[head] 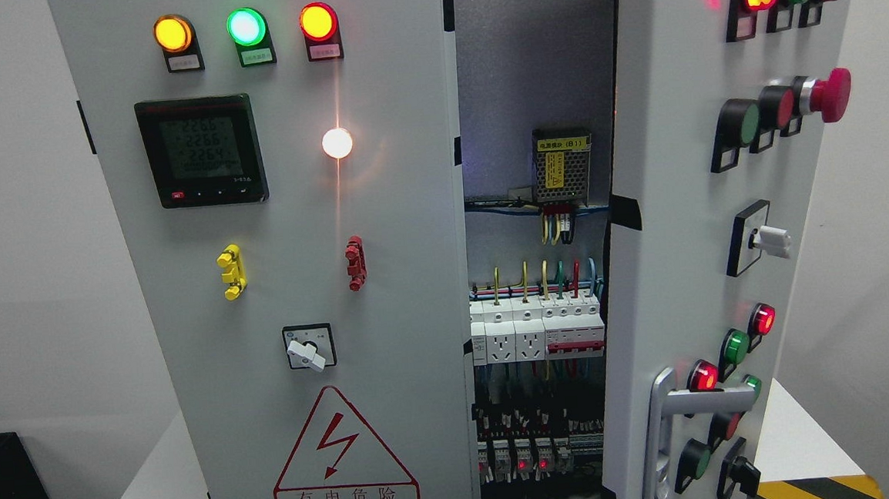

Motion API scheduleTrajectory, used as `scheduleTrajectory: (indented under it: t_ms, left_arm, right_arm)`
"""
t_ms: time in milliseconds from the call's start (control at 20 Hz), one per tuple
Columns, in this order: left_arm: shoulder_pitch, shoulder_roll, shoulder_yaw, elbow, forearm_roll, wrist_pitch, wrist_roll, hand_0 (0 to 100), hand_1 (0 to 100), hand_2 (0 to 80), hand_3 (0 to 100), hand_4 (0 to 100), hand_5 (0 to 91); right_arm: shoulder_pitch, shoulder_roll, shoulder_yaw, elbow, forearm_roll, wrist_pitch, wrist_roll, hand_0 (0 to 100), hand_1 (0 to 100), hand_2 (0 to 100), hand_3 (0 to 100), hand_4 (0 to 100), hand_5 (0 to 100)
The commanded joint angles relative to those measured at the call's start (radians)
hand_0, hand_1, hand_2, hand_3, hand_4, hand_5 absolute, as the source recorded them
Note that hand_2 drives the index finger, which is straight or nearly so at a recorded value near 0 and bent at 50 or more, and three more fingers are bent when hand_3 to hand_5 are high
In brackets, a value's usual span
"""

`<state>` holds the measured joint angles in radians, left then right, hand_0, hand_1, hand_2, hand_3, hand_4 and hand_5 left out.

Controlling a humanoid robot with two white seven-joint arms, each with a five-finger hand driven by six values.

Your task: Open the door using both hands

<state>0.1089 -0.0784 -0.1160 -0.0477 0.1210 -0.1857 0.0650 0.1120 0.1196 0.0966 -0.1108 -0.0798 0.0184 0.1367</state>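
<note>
The right door [692,265] stood ajar, its upright silver handle [668,436] at lower right; the left door [298,251] appeared closed. Neither robot hand was visible, so their grip couldn't be told.

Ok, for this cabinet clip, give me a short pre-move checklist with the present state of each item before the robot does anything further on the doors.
1. Right door swung open, interior wiring visible in the gap: ok.
2. Left door opened: not ok, it looks shut, facing the camera.
3. Robot hands in view and positioned: not ok, neither hand shows in the head view.
4. Right door's handle free of obstruction: ok.
5. Latch or handle on the left door located: cannot tell, none visible.
6. Cabinet energised: ok to note, indicator lamps lit, so the breakers inside need wide clearance.
</note>
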Motion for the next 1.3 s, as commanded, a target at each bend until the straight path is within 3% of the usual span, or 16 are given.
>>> scheduleTrajectory:
  t_ms: [0,301,751,902,1052,1252]
  left_arm:
    - [0.023,0.04,0.064,-0.128,-0.023,-0.009,-0.001,0,0,0.0,0,0,0.0]
    - [0.136,0.101,0.053,-0.463,-0.021,-0.008,-0.001,0,0,0.0,0,0,0.0]
    - [0.322,0.242,-0.115,-0.941,-0.015,-0.008,-0.001,0,0,0.0,0,0,0.0]
    - [0.357,0.344,-0.166,-1.118,0.037,-0.008,-0.001,0,0,0.0,0,0,0.0]
    - [0.367,0.397,-0.172,-1.254,0.113,-0.003,0.004,0,0,0.0,0,0,0.0]
    - [0.356,0.489,-0.152,-1.417,0.138,0.002,0.004,0,0,0.0,0,0,0.0]
  right_arm:
    - [0.0,0.0,0.0,0.0,0.0,0.0,0.0,19,0,0,0,0,0]
    - [0.0,0.0,0.0,0.0,0.0,0.0,0.0,19,0,0,0,0,0]
    - [0.0,0.0,0.0,-0.001,0.0,0.0,0.0,19,0,0,0,0,0]
    - [0.0,0.0,0.0,0.0,0.0,0.0,0.0,19,0,0,0,0,0]
    - [0.0,0.0,0.0,0.0,0.0,0.0,0.0,19,0,0,0,0,0]
    - [0.0,0.0,0.0,0.0,0.0,0.0,0.0,19,0,0,0,0,0]
